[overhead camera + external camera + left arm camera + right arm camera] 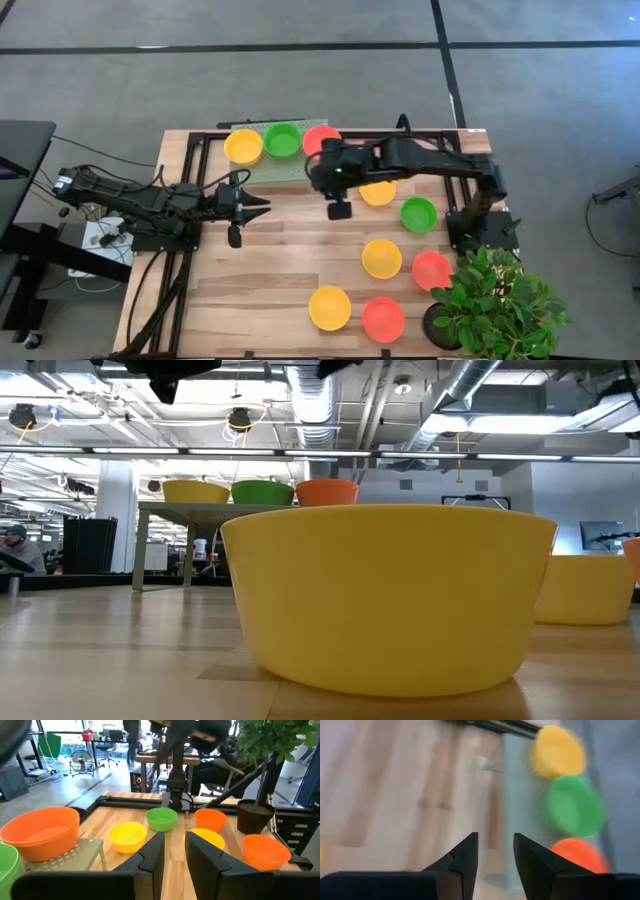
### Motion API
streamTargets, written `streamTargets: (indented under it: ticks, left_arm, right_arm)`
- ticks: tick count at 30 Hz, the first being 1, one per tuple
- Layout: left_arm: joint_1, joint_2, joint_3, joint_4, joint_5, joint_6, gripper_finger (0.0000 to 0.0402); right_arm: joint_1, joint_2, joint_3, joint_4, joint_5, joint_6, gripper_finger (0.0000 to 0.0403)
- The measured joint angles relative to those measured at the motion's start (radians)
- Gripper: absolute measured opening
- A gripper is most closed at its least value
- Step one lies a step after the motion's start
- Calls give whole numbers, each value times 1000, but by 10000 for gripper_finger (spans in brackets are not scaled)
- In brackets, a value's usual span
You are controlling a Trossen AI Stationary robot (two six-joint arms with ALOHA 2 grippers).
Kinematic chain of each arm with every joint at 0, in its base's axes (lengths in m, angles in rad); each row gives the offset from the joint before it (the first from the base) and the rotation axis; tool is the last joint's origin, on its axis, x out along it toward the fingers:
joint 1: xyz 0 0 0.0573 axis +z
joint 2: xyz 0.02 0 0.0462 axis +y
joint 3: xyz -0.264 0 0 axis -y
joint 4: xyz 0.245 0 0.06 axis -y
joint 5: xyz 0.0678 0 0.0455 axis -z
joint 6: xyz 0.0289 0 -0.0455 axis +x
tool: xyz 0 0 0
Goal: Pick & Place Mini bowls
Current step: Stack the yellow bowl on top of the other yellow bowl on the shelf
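Observation:
Three mini bowls stand in a row on a raised grey perforated platform (262,165) at the table's far edge: yellow (243,146), green (282,139) and red (318,138). Six more rest on the wood: yellow (378,193), green (418,214), yellow (381,258), red (432,271), yellow (330,307) and red (383,319). My right gripper (495,851) is open and empty, hovering above the table by the platform's near right corner (322,172). My left gripper (173,854) is open and empty at the table's left side (262,206), pointing right.
A dark pot with a leafy plant (495,300) stands at the near right corner. A black frame (190,150) runs along the table's left and far edges. A yellow bowl (390,595) fills the low view. Bare wood (280,260) lies in the near left part.

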Motion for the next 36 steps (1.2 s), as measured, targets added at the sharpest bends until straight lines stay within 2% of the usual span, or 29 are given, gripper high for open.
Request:
streamTargets:
  ticks: [3, 9, 15, 19, 24, 27, 30, 36]
  left_arm:
    - [0, 0, 0, 0, 0, -22, 78]
    - [0, 8, 0, 2, 0, -24, 78]
    - [0, 8, 0, 4, 0, -23, 78]
    - [2, 10, 0, 12, 0, -21, 78]
    - [2, 10, 0, 21, 0, -21, 78]
    - [2, 10, 0, 26, 0, -21, 78]
    - [2, 10, 0, 28, 0, -21, 78]
    - [2, 10, 0, 28, 0, -21, 78]
  right_arm:
    - [15, -50, -129, 34, -56, 48, 119]
    - [25, -172, -475, 163, -61, 156, 119]
    - [-12, -273, -764, 238, -17, 382, 119]
    - [-57, -292, -909, 266, -2, 495, 119]
    - [-121, -251, -994, 269, 17, 526, 119]
    - [-151, -227, -997, 273, 48, 515, 119]
    - [-174, -213, -997, 280, 11, 510, 119]
    - [-192, -215, -996, 287, 10, 515, 119]
